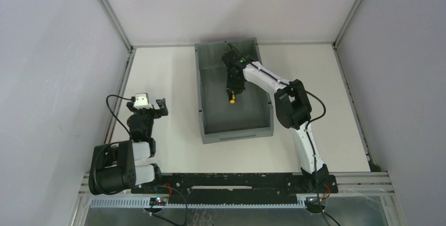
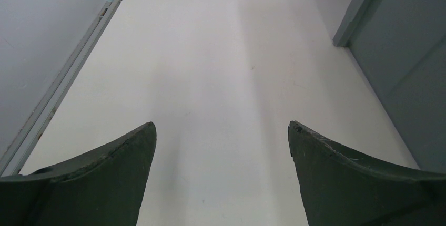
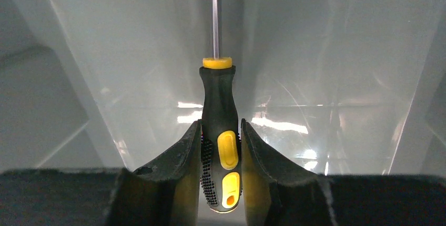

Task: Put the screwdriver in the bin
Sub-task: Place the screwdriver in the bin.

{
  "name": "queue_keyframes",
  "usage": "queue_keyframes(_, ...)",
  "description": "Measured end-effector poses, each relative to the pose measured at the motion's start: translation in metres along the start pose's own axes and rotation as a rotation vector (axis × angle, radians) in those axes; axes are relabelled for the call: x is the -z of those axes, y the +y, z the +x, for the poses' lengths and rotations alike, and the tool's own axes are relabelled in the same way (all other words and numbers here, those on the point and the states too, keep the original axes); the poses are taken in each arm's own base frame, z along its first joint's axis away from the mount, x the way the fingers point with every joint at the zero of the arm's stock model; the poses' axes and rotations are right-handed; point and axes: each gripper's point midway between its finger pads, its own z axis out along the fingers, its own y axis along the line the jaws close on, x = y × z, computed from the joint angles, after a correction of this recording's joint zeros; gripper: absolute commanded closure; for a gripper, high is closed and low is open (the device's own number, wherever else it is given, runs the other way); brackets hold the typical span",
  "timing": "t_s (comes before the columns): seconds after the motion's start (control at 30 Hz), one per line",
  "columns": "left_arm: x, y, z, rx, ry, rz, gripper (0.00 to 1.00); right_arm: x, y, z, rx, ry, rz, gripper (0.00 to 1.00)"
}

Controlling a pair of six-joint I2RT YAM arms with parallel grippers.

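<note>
count: one screwdriver (image 3: 220, 105), one bin (image 1: 236, 133), two grippers
right gripper (image 1: 232, 85): clamped narrowly on the screwdriver's black handle, reaching inside the bin's walls
screwdriver: within the bin, yellow end toward 6 o'clock in the top view
left gripper (image 2: 222, 126): spread wide, holding nothing, over the table (image 2: 210, 52) at the bin's 9 o'clock

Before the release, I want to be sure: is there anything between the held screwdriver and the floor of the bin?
Nothing visible. The right gripper holds the screwdriver over the bin, and the floor below it looks bare.
</note>
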Motion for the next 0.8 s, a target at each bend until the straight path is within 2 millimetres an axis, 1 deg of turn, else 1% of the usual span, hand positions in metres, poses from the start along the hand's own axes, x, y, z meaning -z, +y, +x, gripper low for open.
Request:
queue_keyframes(0.4, 0.0, 0.0, 0.0, 0.0, 0.0, 0.0, 0.0, -0.024, -0.007, 0.014, 0.016, 0.039, 0.041, 1.0)
queue_keyframes(0.47, 0.0, 0.0, 0.0, 0.0, 0.0, 0.0, 0.0, -0.025, -0.007, 0.015, 0.019, 0.041, 0.04, 0.88)
queue_keyframes(0.5, 0.0, 0.0, 0.0, 0.0, 0.0, 0.0, 0.0, -0.025, -0.007, 0.014, 0.021, 0.041, 0.04, 0.78)
queue_keyframes(0.53, 0.0, 0.0, 0.0, 0.0, 0.0, 0.0, 0.0, -0.025, -0.007, 0.014, 0.023, 0.041, 0.04, 0.71)
queue_keyframes(0.57, 0.0, 0.0, 0.0, 0.0, 0.0, 0.0, 0.0, -0.025, -0.007, 0.014, 0.024, 0.041, 0.04, 0.61)
queue_keyframes(0.6, 0.0, 0.0, 0.0, 0.0, 0.0, 0.0, 0.0, -0.025, -0.007, 0.014, 0.026, 0.04, 0.04, 0.55)
queue_keyframes(0.7, 0.0, 0.0, 0.0, 0.0, 0.0, 0.0, 0.0, -0.023, -0.008, 0.015, 0.039, 0.045, 0.043, 0.43)
queue_keyframes(0.8, 0.0, 0.0, 0.0, 0.0, 0.0, 0.0, 0.0, -0.02, -0.008, 0.014, 0.051, 0.046, 0.044, 0.38)
